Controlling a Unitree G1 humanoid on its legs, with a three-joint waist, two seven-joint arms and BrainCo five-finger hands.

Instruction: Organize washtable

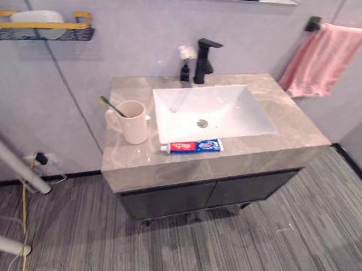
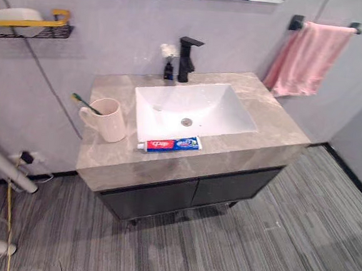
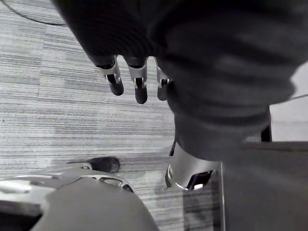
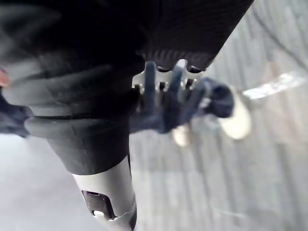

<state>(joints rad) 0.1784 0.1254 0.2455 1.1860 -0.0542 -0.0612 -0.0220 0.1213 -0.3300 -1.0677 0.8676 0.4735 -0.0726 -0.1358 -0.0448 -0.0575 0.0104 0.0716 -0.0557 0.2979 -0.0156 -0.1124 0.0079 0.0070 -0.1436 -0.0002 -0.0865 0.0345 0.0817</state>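
Slack above the striped floor point(image 3: 57, 120), our left hand point(image 3: 127, 79) hangs with its fingers point(image 3: 140, 89) straight and nothing in it; our right hand point(image 4: 163, 96) looks just as loose and empty. Neither is near the washtable point(image 1: 274, 149). On its front strip, just beside the basin point(image 1: 233, 114), the toothpaste tube point(image 1: 191, 146) lies flat, its long axis along the front edge, white cap toward our left, crimped tail toward our right. Left of it stands the cup point(image 1: 133, 124), upright, with a toothbrush point(image 1: 111, 105) leaning out. We judge the tube comes first: step in squarely, then pinch across its narrow width at mid-body, so it rolls neither into the basin nor off the edge.
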